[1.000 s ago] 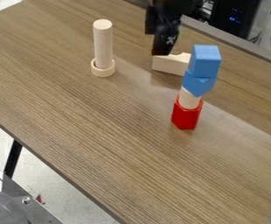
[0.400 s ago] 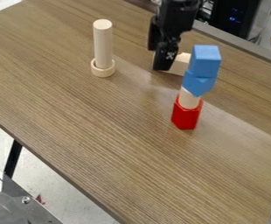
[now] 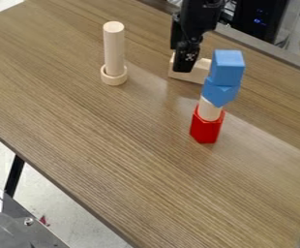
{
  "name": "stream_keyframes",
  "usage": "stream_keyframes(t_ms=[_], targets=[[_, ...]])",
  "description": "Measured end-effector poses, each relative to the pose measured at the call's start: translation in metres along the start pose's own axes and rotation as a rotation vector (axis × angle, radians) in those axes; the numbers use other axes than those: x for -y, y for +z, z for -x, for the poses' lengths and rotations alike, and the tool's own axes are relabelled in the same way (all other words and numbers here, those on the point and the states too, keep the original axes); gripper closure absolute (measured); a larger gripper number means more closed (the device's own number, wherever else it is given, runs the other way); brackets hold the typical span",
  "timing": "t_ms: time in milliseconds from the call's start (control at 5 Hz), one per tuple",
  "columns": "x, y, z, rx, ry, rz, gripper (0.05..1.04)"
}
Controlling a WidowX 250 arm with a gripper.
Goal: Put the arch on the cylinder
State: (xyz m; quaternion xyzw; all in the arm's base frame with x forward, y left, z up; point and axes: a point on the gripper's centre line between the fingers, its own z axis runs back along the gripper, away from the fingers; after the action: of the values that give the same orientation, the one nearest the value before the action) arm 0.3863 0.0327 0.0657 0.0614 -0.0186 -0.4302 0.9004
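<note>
High view slanting down over the table (image 3: 133, 160)

gripper (image 3: 186, 67) lowered, then shifted slightly, beside arch (image 3: 198, 73)

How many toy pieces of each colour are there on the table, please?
Blue: 2 (upper block, lower block)
Red: 1 (base block)
Plain wood: 4 (arch, tall cylinder, ring, short cylinder)
Total: 7
</note>
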Motion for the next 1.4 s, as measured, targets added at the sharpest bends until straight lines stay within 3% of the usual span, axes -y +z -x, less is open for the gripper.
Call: stream_keyframes(t_ms=[200, 600, 1000, 1200, 1400], targets=[[-0.004, -0.001, -0.005, 0.0, -0.014, -0.019, 0.083], [-0.01, -0.015, -0.016, -0.011, -0.02, 0.001, 0.118], [-0.021, -0.026, -0.02, -0.048, -0.006, 0.009, 0.68], [-0.028, -0.026, -0.02, -0.051, 0.02, 0.03, 0.698], [-0.044, 0.002, -0.028, -0.006, 0.094, 0.04, 0.698]])
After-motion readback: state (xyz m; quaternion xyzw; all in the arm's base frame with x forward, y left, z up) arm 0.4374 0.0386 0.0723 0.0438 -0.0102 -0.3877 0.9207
